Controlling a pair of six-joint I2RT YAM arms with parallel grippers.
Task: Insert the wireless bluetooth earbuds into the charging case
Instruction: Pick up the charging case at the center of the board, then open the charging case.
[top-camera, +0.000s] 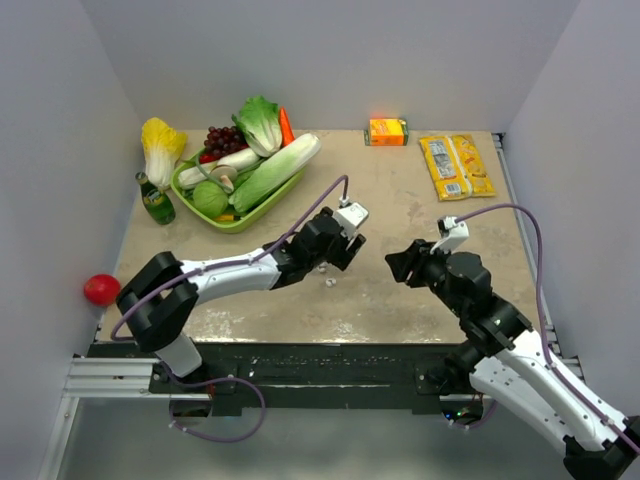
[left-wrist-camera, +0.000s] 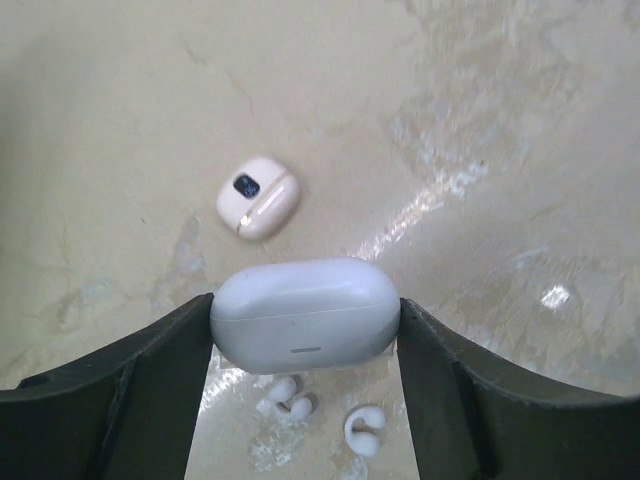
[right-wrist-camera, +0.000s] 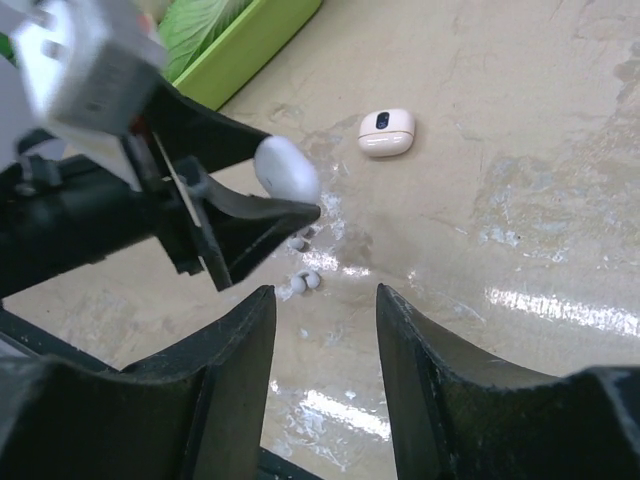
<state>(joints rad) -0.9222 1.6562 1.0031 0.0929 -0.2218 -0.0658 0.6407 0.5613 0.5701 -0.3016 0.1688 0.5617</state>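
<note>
My left gripper (left-wrist-camera: 305, 318) is shut on the charging case (left-wrist-camera: 305, 313), a white pebble-shaped case with its lid closed, gripped by its two ends a little above the table. Two tiny white earbuds (left-wrist-camera: 285, 397) (left-wrist-camera: 364, 430) lie on the table right under the case. From the right wrist the case (right-wrist-camera: 287, 168) shows in the left fingers, with the earbuds (right-wrist-camera: 305, 283) below them. My right gripper (right-wrist-camera: 325, 300) is open with nothing between its fingers, and sits just right of the earbuds. From above, the left gripper (top-camera: 340, 245) and right gripper (top-camera: 400, 262) face each other over bare table.
A small cream-pink pebble-shaped gadget with a dark round spot (left-wrist-camera: 258, 197) lies beyond the case. A green tray (top-camera: 240, 222) of vegetables, a green bottle (top-camera: 155, 200) and a yellow cabbage (top-camera: 162, 145) stand back left. An orange carton (top-camera: 388, 131) and a yellow packet (top-camera: 456, 165) are back right, and a red ball (top-camera: 101, 289) is far left.
</note>
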